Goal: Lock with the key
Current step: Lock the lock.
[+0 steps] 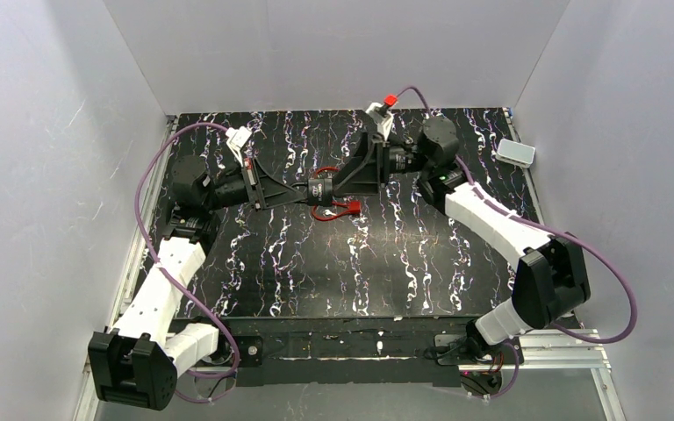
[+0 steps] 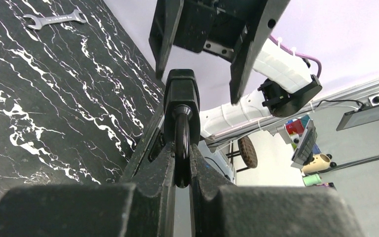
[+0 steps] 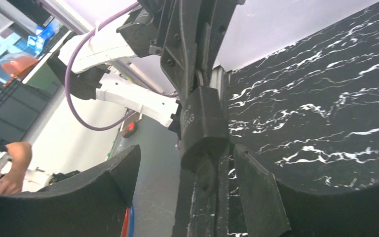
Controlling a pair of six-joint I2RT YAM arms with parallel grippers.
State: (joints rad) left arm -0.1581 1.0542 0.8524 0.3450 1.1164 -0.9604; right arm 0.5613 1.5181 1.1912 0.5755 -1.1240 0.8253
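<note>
A black padlock (image 1: 321, 192) hangs in the air above the middle of the table. My left gripper (image 1: 302, 195) comes at it from the left. In the left wrist view this gripper (image 2: 181, 148) is shut on the padlock's shackle (image 2: 181, 133), with the padlock body (image 2: 181, 94) beyond it. In the right wrist view a dark key head (image 3: 206, 174) sticks out of the bottom of the padlock (image 3: 202, 126). My right gripper (image 3: 186, 154) stands open around it, and its fingers (image 3: 254, 187) are apart from the key on both sides.
A red tag-like piece (image 1: 349, 207) lies on the black marbled table (image 1: 316, 272) just under the padlock. There is a small white box (image 1: 515, 153) at the far right edge. A metal wrench (image 2: 54, 19) lies flat on the table. Grey walls close in three sides.
</note>
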